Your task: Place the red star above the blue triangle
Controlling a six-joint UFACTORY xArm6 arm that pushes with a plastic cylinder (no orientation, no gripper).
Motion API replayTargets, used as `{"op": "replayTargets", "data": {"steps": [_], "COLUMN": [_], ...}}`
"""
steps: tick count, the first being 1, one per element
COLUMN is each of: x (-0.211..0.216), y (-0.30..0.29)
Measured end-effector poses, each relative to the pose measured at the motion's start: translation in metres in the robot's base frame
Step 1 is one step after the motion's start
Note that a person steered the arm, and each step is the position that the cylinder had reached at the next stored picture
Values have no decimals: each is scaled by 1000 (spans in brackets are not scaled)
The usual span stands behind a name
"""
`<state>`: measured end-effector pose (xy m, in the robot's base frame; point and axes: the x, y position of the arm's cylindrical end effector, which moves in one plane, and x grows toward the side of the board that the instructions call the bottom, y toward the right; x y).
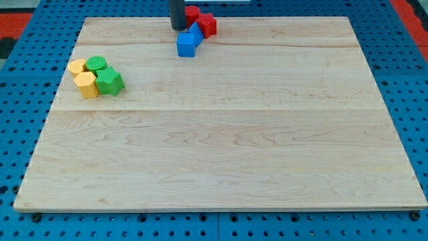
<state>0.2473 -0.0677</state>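
Note:
My rod comes down from the view's top and its tip [179, 28] rests near the top edge of the wooden board [221, 134]. Just right of the tip lies a red block [192, 13], partly hidden by the rod, and beside it a second red block [207, 25], star-like in shape. Directly below the tip sits a blue block cluster [188, 42]; its upper piece touches the red blocks. Which blue piece is the triangle cannot be made out clearly.
At the view's left sits a tight group: two yellow blocks [85, 84] [77, 66], a green round block [97, 64] and a green star-like block [110, 82]. A blue pegboard [27, 80] surrounds the board.

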Motion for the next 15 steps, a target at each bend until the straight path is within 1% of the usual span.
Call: {"op": "replayTargets", "data": {"steps": [1, 2, 3, 4, 5, 6, 7, 8, 9, 10, 11, 12, 13, 14, 15], "x": [52, 62, 27, -24, -21, 43, 59, 13, -4, -5, 21, 16, 38, 44, 16], "y": [15, 8, -44, -28, 4, 48, 41, 41, 23, 96, 88, 28, 21, 33, 41]}}
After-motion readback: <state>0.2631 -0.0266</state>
